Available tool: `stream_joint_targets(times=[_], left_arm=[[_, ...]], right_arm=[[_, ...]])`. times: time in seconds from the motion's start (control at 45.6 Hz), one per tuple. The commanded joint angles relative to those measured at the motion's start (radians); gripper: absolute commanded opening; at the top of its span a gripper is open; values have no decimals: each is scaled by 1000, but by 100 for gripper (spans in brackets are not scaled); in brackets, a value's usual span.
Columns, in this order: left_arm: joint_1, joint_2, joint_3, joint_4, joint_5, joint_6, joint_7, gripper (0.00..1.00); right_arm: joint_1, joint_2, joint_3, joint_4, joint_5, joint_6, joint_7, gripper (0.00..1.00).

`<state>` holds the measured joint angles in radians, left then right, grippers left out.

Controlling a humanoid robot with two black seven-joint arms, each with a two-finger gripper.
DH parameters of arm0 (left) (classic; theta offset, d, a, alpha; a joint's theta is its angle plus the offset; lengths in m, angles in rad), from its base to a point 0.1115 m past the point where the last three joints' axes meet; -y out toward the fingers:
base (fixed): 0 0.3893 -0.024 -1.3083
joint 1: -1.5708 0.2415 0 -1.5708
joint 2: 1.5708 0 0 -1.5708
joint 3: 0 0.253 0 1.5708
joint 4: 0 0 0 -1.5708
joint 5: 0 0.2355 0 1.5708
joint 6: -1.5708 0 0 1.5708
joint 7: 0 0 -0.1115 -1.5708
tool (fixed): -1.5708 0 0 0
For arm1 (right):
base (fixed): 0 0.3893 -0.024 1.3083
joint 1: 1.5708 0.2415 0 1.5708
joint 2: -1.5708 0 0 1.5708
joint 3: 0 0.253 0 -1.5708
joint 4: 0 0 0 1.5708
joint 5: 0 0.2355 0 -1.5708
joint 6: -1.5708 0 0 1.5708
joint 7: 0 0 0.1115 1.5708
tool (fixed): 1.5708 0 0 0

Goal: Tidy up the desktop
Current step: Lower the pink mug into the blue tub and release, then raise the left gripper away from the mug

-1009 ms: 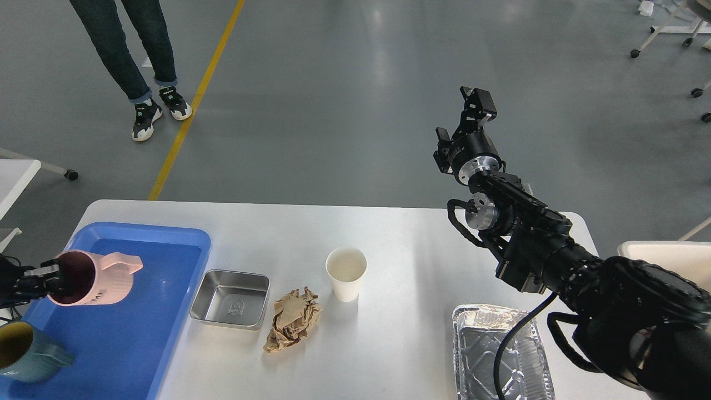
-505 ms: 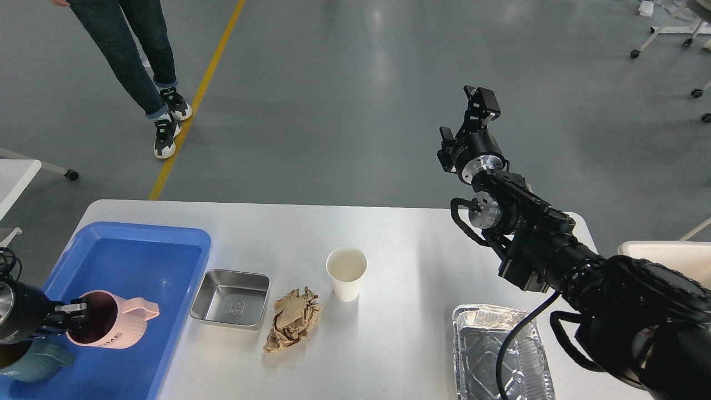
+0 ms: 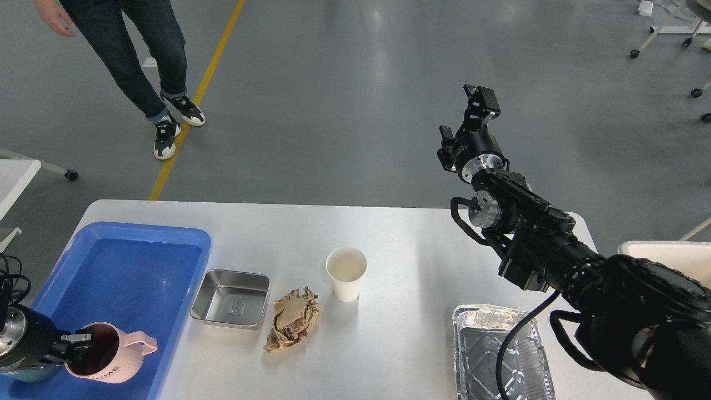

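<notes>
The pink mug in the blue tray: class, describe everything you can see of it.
The pink mug looks like smooth matte plastic or ceramic, with a dark inside, a curved handle pointing right and dark printed lettering low on its side. It is tilted, mouth toward the left, low over the near right part of the blue tray. The left claw grips its rim. Whether its base touches the tray is unclear.

Foil tray (image 3: 502, 355) cut by bottom edge; teal mug partly hidden.

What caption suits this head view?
Left fingers hold a pink mug over the blue tray; clutter remains on the desktop.
</notes>
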<state>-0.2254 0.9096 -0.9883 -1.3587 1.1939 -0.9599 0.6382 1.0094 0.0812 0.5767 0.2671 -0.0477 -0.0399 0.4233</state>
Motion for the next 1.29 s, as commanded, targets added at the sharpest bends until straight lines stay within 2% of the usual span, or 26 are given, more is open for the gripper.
stream_joint_targets(times=[0.0, 0.176, 0.373, 0.439, 0.527, 0.636, 0.68, 0.746, 0.79, 0.987, 1.272], left_arm=[[0, -21, 0, 15, 12, 0, 11, 1], [0, -40, 13, 24, 27, 0, 11, 3], [-5, -47, 10, 30, 21, 0, 11, 24], [-5, -49, 4, 30, 18, 0, 9, 37], [-8, -47, -3, 30, 16, 0, 9, 44], [-14, -38, -10, 32, 4, 0, 6, 60], [-15, -34, -13, 32, -17, 0, 3, 68], [-15, -21, -33, 44, -74, 0, -2, 90], [-17, -5, -55, 55, -123, 0, -2, 97], [-77, 45, -130, 67, -214, 0, 5, 97], [-103, 32, -254, 81, -269, 0, 5, 97]], right_arm=[[0, 0, 0, 0, 0, 0, 2, 100], [-2, 0, 0, 0, 0, 0, 2, 100], [0, 3, 0, 1, 0, -1, 0, 100], [0, 5, 0, 1, 0, -1, 2, 100], [0, 6, 2, 1, 0, -1, 0, 100], [0, 6, 0, 1, 0, -3, 2, 100], [0, 5, 0, 0, 0, -6, 0, 100], [0, 5, 0, 1, 0, -8, 0, 100], [0, 3, 0, 0, -1, -8, 0, 100], [14, 6, 0, 1, 0, -12, 0, 100], [26, 9, 0, 1, 0, -25, 0, 100]])
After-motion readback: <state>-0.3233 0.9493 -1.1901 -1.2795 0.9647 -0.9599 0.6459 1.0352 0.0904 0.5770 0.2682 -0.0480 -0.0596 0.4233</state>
